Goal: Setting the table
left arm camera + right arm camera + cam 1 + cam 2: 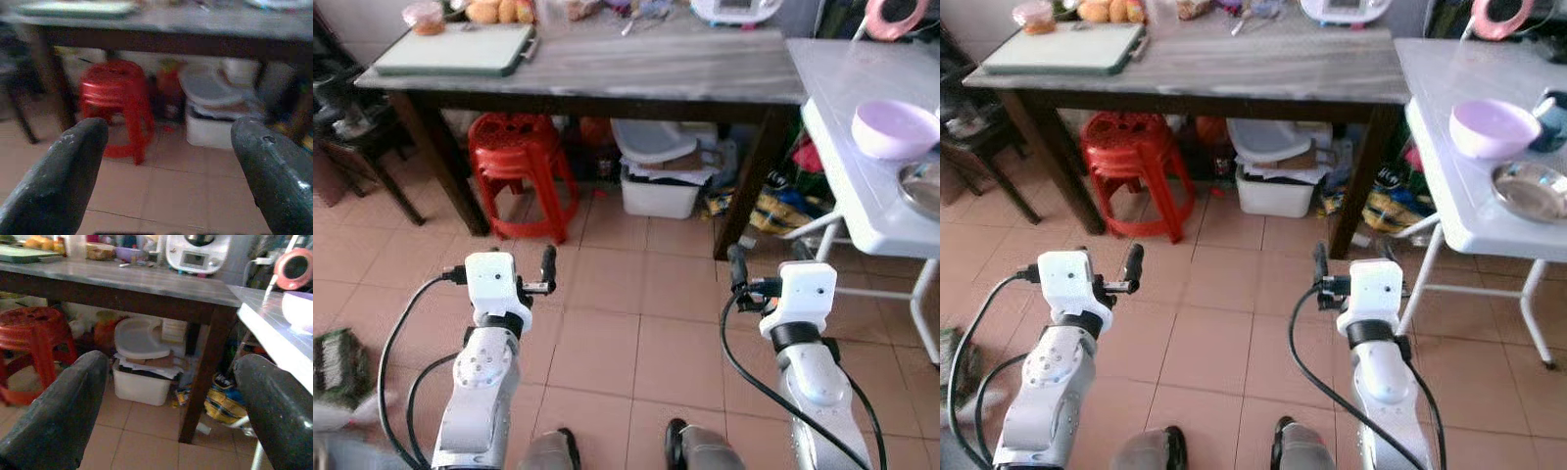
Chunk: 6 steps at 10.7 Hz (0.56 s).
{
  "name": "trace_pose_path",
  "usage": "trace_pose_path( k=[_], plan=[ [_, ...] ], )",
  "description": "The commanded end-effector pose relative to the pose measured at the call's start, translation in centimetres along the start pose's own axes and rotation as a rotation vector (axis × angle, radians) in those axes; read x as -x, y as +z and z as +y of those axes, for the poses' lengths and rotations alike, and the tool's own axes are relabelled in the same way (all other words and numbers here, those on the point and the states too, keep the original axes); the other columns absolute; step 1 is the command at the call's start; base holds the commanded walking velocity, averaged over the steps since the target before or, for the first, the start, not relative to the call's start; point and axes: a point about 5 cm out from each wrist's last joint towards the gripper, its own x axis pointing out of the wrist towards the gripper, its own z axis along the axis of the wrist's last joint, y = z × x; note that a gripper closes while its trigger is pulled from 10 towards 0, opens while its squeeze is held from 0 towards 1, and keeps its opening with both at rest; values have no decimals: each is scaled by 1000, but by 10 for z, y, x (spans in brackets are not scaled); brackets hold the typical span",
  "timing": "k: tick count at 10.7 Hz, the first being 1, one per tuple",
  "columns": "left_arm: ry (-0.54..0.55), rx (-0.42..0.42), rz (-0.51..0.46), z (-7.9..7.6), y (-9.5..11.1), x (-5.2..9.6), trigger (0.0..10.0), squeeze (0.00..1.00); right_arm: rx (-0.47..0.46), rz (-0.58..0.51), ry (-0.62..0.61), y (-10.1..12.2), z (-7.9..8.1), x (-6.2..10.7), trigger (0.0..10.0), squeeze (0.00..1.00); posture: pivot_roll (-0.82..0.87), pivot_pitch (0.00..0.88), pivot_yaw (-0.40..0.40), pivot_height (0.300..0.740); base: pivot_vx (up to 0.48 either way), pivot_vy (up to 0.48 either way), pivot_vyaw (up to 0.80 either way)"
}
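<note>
Both arms are held forward over the tiled floor, short of the tables. The left gripper (548, 269) is seen with its fingers spread wide and nothing between them; the right gripper (737, 272) likewise stands wide apart and empty, as its wrist view confirms. The tableware is located on the white table (1449, 147) to the robot's right: a lilac bowl (1494, 127) with a metal plate (1531, 190) just beside it, nearer the table edge. The bowl is judged light and rigid — probably plastic, smooth-walled, hence somewhat slippery; a pinch across the rim, one finger inside and one outside, is judged the best hold. The plate is judged stiff, thin and slick — it lies flat, so only its raised rim offers purchase. The dark table (607, 73) ahead carries a cutting board (455, 49).
</note>
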Motion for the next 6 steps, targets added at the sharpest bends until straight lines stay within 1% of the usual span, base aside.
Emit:
trace_pose_path(
  k=[1,2,3,4,5,6],
  plan=[
    [1,-1,13,2,-2,3,10000,0,1,-31,17,8,3,-4,10000,0,-44,108,48,740,0,-292,0],
    [-4,0,16,2,-2,3,10000,0,1,-30,19,7,4,-3,10000,0,-45,108,50,740,0,-304,0],
    [-13,-10,14,0,-1,3,10000,0,3,-28,19,6,4,-3,10000,0,-47,107,53,740,0,0,0],
    [-18,19,11,-1,-1,3,10000,0,3,-27,19,6,4,-3,10000,0,-47,107,53,740,0,0,0],
    [-53,6,-10,-4,1,2,10000,0,5,-25,18,6,3,-4,10000,0,-46,102,51,740,0,0,0],
    [-122,15,-25,-11,4,4,10000,0,9,-26,17,6,2,-5,10000,0,-45,100,49,740,247,0,0]
  ],
)
